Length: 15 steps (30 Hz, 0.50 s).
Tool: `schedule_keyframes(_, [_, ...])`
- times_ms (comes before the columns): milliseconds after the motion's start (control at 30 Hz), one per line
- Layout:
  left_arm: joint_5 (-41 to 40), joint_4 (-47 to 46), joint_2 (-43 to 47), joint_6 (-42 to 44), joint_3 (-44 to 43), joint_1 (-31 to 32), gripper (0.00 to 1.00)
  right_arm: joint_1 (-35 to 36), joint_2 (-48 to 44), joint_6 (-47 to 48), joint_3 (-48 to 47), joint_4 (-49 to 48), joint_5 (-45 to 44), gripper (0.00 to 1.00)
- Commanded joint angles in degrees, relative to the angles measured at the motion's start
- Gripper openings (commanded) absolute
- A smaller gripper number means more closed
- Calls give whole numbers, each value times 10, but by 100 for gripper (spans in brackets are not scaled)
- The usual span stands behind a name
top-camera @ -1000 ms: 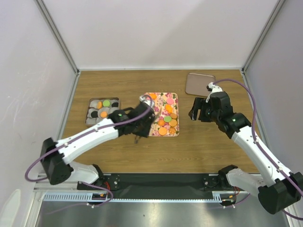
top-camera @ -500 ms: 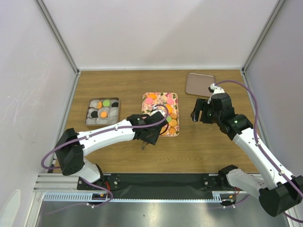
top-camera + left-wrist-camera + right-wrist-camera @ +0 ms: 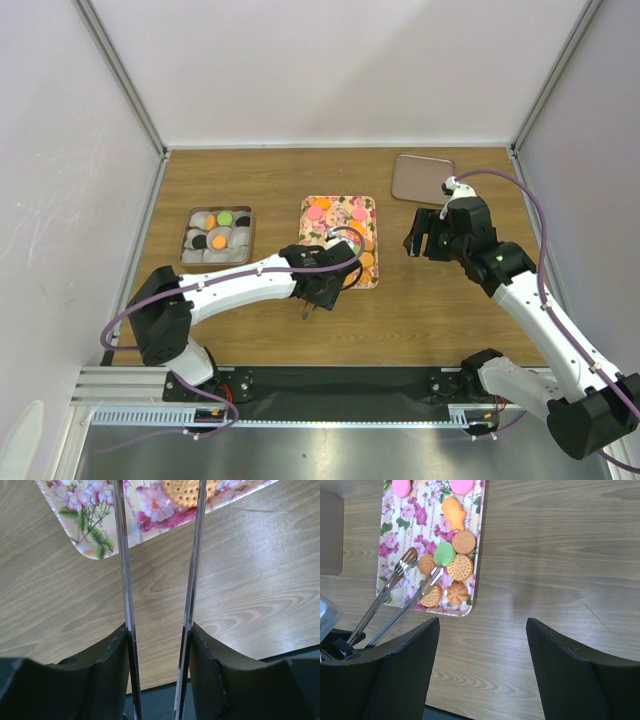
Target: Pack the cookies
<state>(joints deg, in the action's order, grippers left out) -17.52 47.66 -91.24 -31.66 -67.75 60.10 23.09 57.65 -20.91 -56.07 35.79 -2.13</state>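
- My left gripper (image 3: 159, 632) is clenched on the tongs (image 3: 125, 580). The two blades stand apart and do not grip anything yet.
- In the last second this gripper has moved mostly downward, near the near left corner of the tray (image 3: 95, 535).
- From there the blades reach over the near corner of the tray, and one pale orange cookie (image 3: 186, 492) shows between them.
- The other cookies (image 3: 451, 555) lie on the tray around the tong tips. A few sit in the paper cups of the box (image 3: 187, 238), well apart to the left.
- I judge this to be the approach for the next pick: the tongs are aimed but not yet closed on a cookie.
- My right gripper (image 3: 482, 630) hangs released to the right of the tray, where it was before.
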Motion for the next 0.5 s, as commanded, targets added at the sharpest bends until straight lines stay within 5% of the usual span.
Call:
schedule_keyframes(0, [-22, -7, -3, -10, -20, 4, 50, -3, -15, 6, -15, -2, -2, 77])
schedule_keyframes(467, [-18, -12, -5, -12, -13, 2, 40, -5, -17, 6, -14, -4, 3, 77])
